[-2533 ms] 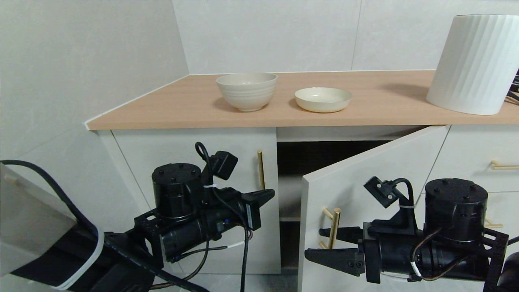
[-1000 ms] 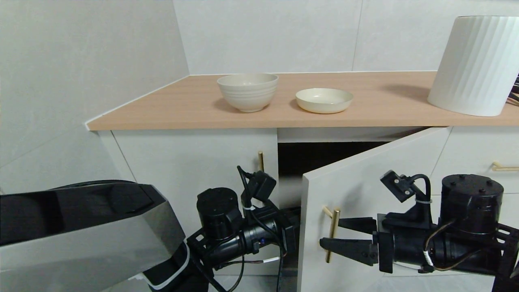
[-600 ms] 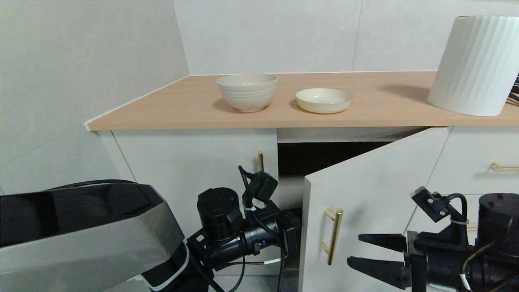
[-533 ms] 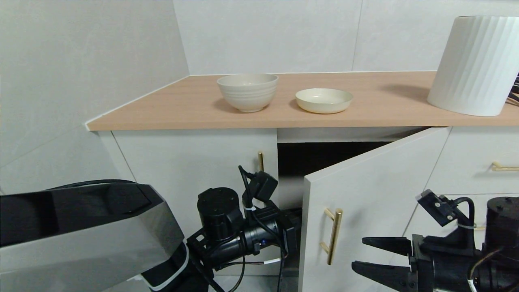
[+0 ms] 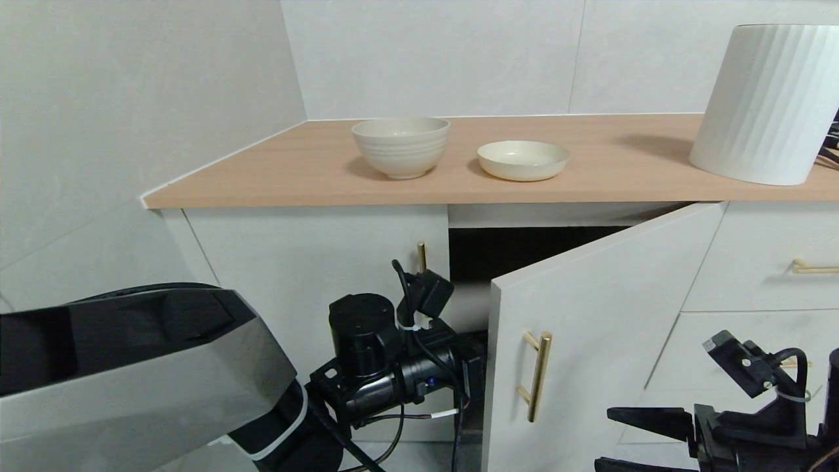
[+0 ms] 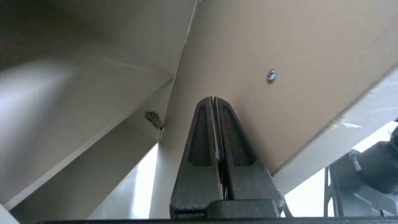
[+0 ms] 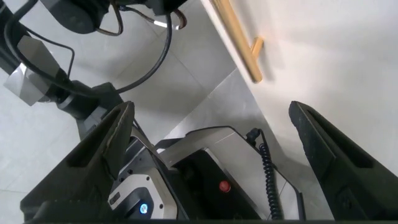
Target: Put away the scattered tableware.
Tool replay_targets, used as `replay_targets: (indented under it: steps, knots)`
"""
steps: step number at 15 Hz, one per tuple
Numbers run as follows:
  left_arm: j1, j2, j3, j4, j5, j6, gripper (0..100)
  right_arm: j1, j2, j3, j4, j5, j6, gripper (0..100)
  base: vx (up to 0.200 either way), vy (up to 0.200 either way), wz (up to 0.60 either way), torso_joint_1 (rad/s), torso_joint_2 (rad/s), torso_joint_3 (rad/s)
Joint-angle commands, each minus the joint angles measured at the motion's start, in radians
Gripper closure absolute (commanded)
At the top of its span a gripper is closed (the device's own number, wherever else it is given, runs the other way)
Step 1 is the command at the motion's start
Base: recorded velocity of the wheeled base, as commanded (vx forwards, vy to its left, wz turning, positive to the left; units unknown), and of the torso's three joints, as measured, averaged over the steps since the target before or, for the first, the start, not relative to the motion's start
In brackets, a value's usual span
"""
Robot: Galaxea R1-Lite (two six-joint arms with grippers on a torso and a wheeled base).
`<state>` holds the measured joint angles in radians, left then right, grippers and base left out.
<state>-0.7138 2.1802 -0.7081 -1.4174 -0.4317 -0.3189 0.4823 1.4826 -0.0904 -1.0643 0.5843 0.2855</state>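
Now L gripper (image 6: 213, 106) jaws pressed together behind cabinet door (image 5: 577, 314); R gripper (image 7: 210, 109) jaws wide.

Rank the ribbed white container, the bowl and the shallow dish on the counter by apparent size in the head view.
1. ribbed white container, clearly largest, though slightly cut by the picture's edge.
2. bowl, about as wide as the dish but much taller.
3. shallow dish, smallest.
Bowl and dish sit at similar depth.

Head camera faces counter (image 5: 314, 177); wrist cameras close, sharing door (image 5: 590, 328).
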Motion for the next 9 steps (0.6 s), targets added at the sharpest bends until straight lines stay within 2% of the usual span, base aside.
replay_targets:
  steps: [1, 5, 9]
  knots:
    - [-0.001, -0.003, -0.021, 0.012, 0.002, 0.000, 100, 0.001, -0.005, 0.006, 0.000, 0.000, 0.000, 0, -0.200, 0.000, 0.00, 0.007, 0.00, 0.007]
    - [-0.001, 0.003, -0.067, 0.072, 0.004, 0.000, 100, 0.001, -0.018, 0.012, 0.000, 0.000, -0.002, 0, -0.200, 0.000, 0.00, -0.001, 0.00, 0.004]
    - [-0.001, 0.030, -0.152, 0.164, 0.019, 0.000, 100, 0.001, -0.028, 0.015, 0.000, 0.000, -0.002, 0, 0.000, 0.000, 0.00, 0.000, 0.00, 0.000]
